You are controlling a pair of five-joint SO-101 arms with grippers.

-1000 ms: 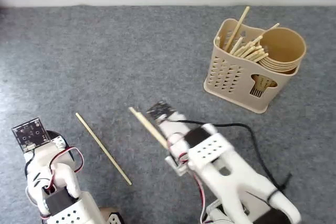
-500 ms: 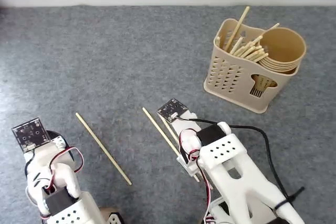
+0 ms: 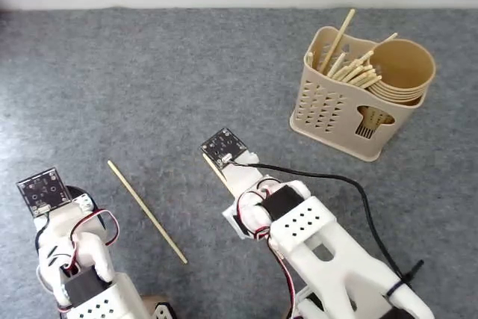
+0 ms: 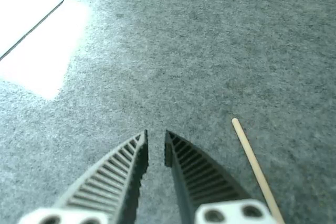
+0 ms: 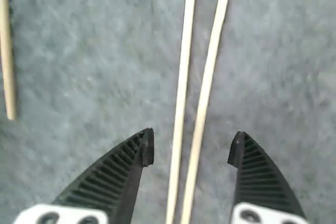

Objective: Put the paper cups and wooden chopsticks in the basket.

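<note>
Two pale wooden chopsticks lie side by side on the grey carpeted tabletop, well apart from the beige slotted plastic basket, with the right claw spread wide astride them, evidently to grasp both.

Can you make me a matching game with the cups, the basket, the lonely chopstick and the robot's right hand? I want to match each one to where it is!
Things
1. paper cups
2. basket
3. lone chopstick
4. right hand

Places
A. lying alone on the carpet
B. open, over a pair of chopsticks
C. stacked inside the basket
D. standing at the far right of the carpet

Pairs: 1-C, 2-D, 3-A, 4-B
</note>
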